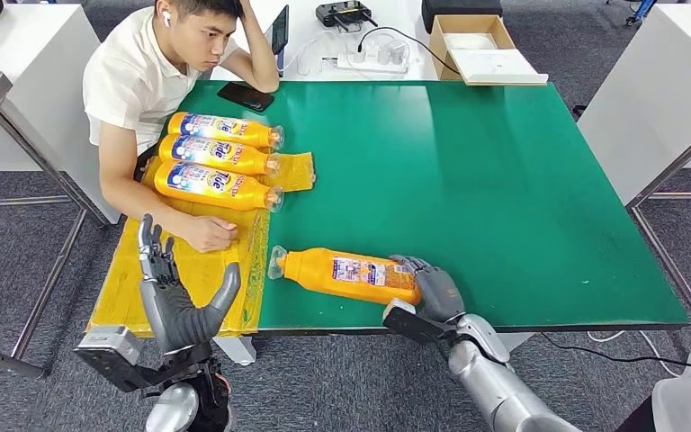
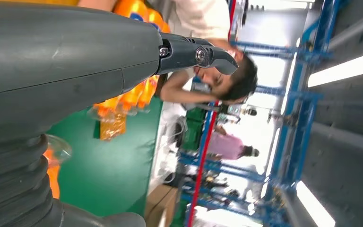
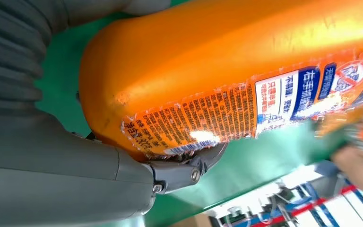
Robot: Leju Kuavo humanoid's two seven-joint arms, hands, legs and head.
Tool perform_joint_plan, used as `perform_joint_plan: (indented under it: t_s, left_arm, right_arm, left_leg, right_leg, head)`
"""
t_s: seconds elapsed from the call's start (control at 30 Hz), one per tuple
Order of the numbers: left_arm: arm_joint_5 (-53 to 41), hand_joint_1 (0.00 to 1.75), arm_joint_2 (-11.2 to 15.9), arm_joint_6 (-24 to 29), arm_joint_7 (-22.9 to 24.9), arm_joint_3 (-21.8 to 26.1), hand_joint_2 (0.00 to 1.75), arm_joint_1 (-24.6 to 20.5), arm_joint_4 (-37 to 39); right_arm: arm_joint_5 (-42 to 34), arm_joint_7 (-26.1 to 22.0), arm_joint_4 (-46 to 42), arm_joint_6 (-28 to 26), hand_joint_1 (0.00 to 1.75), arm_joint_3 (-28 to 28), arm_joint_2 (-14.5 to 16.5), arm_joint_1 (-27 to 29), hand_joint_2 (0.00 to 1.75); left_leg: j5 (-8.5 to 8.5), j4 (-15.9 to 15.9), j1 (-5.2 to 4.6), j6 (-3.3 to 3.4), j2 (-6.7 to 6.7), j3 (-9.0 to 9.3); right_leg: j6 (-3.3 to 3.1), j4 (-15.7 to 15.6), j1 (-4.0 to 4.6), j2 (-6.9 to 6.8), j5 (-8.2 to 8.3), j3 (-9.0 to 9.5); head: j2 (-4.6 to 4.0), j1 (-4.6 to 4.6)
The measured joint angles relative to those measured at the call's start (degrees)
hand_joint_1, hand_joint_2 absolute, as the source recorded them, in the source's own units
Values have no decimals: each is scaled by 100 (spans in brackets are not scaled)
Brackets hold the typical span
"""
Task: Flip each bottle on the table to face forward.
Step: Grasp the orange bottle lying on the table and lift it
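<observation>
One orange bottle [image 1: 342, 274] lies on its side near the front edge of the green table [image 1: 468, 180]. Its back label with small print faces up and its cap points left. My right hand [image 1: 432, 290] grips the bottle's base; in the right wrist view the bottle [image 3: 227, 61] lies against the palm with the thumb [image 3: 184, 172] above it. Three more orange bottles [image 1: 214, 155] lie side by side at the back left on a yellow mat [image 1: 126, 297], Tide labels up. My left hand [image 1: 175, 301] is raised before the mat's front edge, fingers apart, holding nothing.
A person sits at the table's left side, one hand [image 1: 207, 234] resting on the yellow mat close to my left hand. A black phone [image 1: 245, 95] lies at the table's far edge. A cardboard box [image 1: 477, 45] stands on the white table behind.
</observation>
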Motion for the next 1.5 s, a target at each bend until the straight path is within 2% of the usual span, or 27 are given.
perform_joint_plan:
  t_s: [0.23,0.3,0.33,0.4,0.47,0.63,0.97,1.13,1.27,1.5]
  left_arm:
    - [273,0,-9,15,-73,151,175,307,-493]
    - [539,0,-7,-162,139,169,175,373,-572]
    - [757,0,10,-361,399,164,175,404,-596]
    - [1215,0,93,-923,1095,113,175,474,-597]
    - [1415,0,193,-1376,1438,43,175,539,-527]
    - [1384,0,279,-1677,1386,-88,175,569,-313]
    - [1145,0,331,-1928,1416,-425,175,535,-59]
    - [1047,0,334,-1936,1354,-474,175,520,4]
    - [777,0,306,-1851,1155,-477,175,460,8]
    - [860,0,274,-2018,1301,-502,175,356,41]
  right_arm:
    - [-582,-121,-1202,-161,175,-209,145,580,175]
    - [-836,-147,-1558,-260,175,-290,167,725,175]
    - [-967,-111,-1761,-248,175,-327,178,807,175]
    - [-1200,7,-2210,-4,175,-375,192,997,175]
    - [-1291,78,-2591,400,175,-363,197,1191,175]
    - [-1175,75,-3152,818,175,-57,275,1487,175]
    - [-1043,142,-3298,989,175,571,334,1456,175]
    - [-1036,148,-3289,1033,175,716,345,1427,175]
    - [-1012,166,-3155,1184,175,946,400,1385,175]
    - [-1004,149,-2778,1205,175,1306,501,1266,175]
  left_leg:
    - [1,0,-2,1,-14,-25]
    - [1,0,-5,2,-17,-27]
    - [0,0,-6,3,-19,-27]
    - [-1,0,-7,2,-20,-30]
    - [-2,0,-6,2,-17,-35]
    - [-2,0,-2,1,-13,-40]
    - [-1,-1,-3,1,-15,-41]
    - [-1,-1,-3,1,-15,-43]
    - [-1,-1,-2,1,-16,-42]
    - [1,-1,-2,1,-17,-42]
  right_leg:
    - [0,0,-5,-3,-2,-18]
    - [1,-2,-7,-4,-2,-20]
    - [1,-3,-8,-5,-2,-21]
    - [2,-3,-8,-7,-3,-24]
    - [2,-3,-7,-6,-2,-30]
    - [1,-2,-4,-5,-3,-39]
    - [1,-2,-6,-5,-2,-38]
    - [1,-2,-5,-5,-3,-39]
    - [0,-2,-4,-6,-3,-39]
    - [0,-1,-5,-6,-3,-39]
  head:
    - [0,2]
    - [0,2]
    - [0,2]
    - [0,3]
    - [0,1]
    - [-2,0]
    - [-1,3]
    - [0,2]
    - [-1,2]
    - [0,3]
